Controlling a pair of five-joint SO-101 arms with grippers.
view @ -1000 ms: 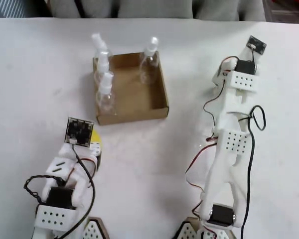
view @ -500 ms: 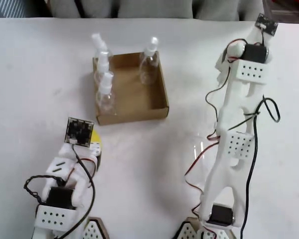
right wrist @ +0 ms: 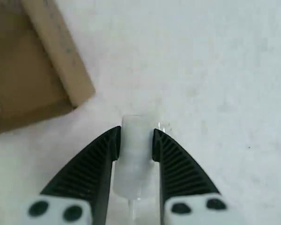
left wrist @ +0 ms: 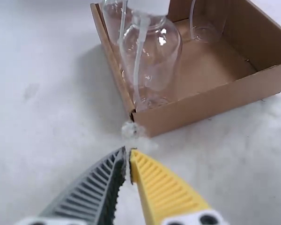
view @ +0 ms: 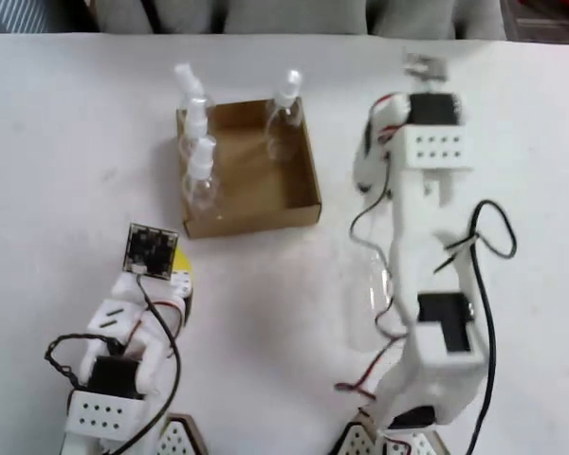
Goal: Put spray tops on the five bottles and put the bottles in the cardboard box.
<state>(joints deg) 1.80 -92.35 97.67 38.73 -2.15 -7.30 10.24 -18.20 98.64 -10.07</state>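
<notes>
The spray top [right wrist: 133, 161] is clamped in the right gripper [right wrist: 136, 134] over open table [right wrist: 215, 61] just off a box [right wrist: 56, 51] corner, bottles [view: 201, 180] line the box's left edge, possibly a loose bottle [view: 363, 299] lies mid-table, and the left gripper [left wrist: 128, 153], fingers together, faces the box's near-left corner.

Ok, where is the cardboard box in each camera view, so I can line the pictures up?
High view: the cardboard box sits left of centre, toward the table's far side, with bottles standing in it.
Left wrist view: just ahead of the shut left claw, one corner nearest the tips.
Right wrist view: one corner lies off to the side, beyond the right claw gripping a spray top.
Shared landmark: the white table under the box.
</notes>
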